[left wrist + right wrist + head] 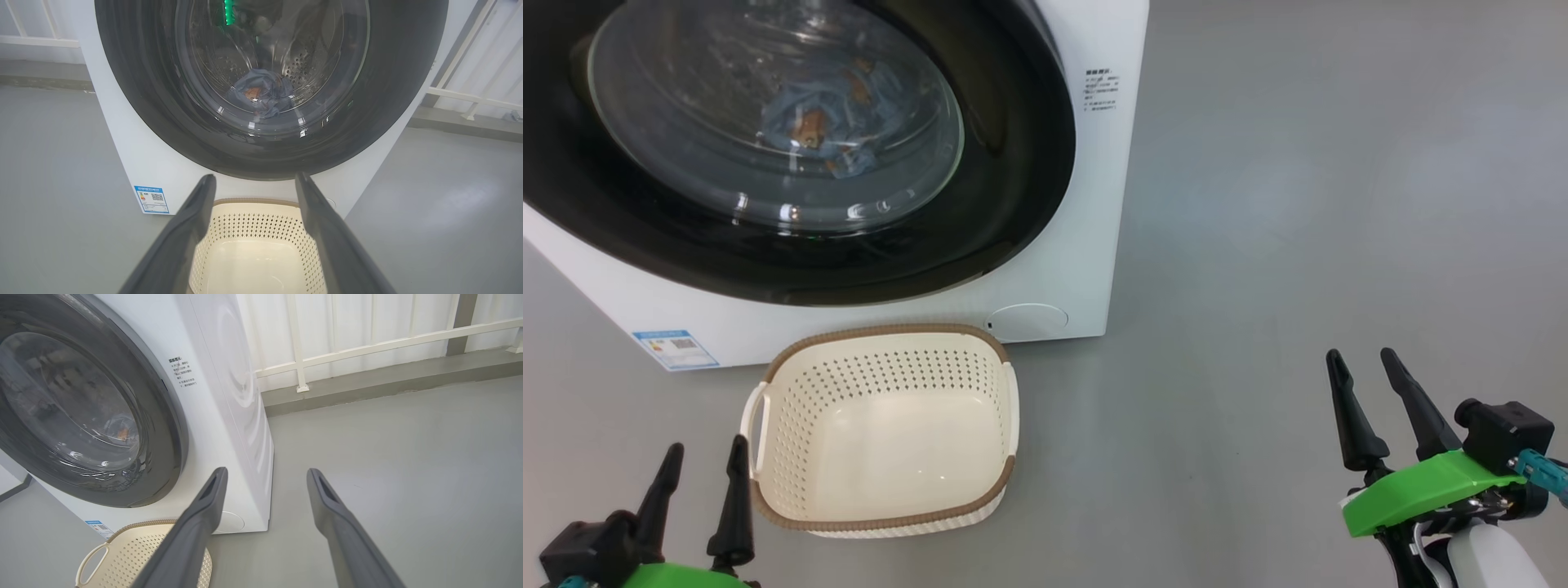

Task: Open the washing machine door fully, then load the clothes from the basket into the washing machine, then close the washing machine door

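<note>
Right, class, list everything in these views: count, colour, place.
washing machine: one, white, on the grey floor
washing machine door: one, glossy black with clear glass, shut
clothes: one bundle, light blue with orange-brown prints, inside the machine behind the door's glass
basket: one, cream with brown rim, empty, on the floor before the machine
label sticker: one, blue, machine's lower front corner
railing: one, white, beyond the machine
left gripper: one, dark fingers, open, beside the basket
right gripper: one, dark fingers, open, over the floor
</note>
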You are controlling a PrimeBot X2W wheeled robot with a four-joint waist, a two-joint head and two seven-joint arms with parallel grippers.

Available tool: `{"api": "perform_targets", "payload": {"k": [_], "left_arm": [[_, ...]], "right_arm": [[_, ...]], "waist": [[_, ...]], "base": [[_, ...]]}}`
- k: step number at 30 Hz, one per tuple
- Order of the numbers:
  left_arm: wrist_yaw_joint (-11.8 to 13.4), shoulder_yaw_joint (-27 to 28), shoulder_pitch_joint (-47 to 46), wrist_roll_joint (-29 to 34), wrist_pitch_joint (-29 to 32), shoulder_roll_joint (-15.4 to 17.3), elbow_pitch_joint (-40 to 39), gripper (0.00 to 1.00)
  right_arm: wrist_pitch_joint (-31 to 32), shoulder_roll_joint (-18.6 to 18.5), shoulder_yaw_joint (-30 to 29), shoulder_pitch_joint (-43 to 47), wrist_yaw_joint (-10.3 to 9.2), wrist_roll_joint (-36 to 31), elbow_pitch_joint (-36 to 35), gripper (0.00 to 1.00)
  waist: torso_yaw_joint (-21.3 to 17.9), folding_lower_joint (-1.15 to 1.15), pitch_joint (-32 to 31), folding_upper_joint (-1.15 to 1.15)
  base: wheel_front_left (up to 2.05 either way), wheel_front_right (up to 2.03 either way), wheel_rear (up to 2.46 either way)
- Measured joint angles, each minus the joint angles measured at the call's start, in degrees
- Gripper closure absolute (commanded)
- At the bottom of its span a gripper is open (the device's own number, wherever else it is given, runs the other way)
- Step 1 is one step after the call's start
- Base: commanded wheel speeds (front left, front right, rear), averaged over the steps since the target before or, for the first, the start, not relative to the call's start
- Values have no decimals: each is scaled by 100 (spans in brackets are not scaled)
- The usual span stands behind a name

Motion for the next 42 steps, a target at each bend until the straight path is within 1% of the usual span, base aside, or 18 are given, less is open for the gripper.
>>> {"api": "perform_targets", "payload": {"k": [8,16,42], "left_arm": [[-3,105,80,14,0,7,10,0],[-4,134,110,15,0,7,10,0],[-4,122,188,14,0,5,-9,0]], "right_arm": [[0,-27,-151,124,0,0,-19,0],[0,-18,-183,317,0,-1,-37,0],[0,16,-279,316,0,-8,-58,0]], "waist": [[-40,0,-88,0],[-41,0,-124,0],[-25,0,-125,0]], "base": [[0,0,0],[0,0,0],[0,0,0]]}}
